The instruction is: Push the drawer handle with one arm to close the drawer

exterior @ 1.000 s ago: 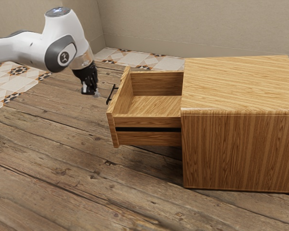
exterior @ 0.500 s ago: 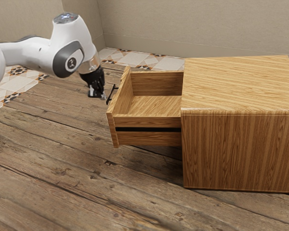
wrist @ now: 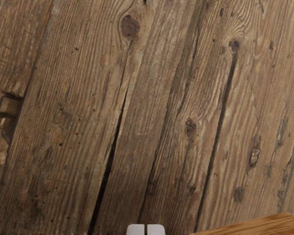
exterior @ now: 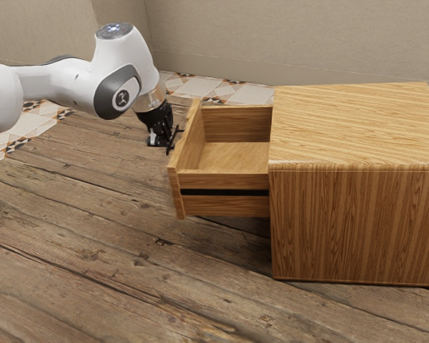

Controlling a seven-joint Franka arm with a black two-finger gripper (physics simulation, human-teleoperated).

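Drawer [exterior: 225,207] honey-brown, grained; handle [exterior: 174,141] black; arm [exterior: 61,84] white, grey; floor [exterior: 129,236] brown, grained; walls [exterior: 272,43] beige

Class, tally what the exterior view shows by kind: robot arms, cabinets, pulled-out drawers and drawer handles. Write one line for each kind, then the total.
Robot arm: 1
Cabinet: 1
Pulled-out drawer: 1
Drawer handle: 1
Total: 4
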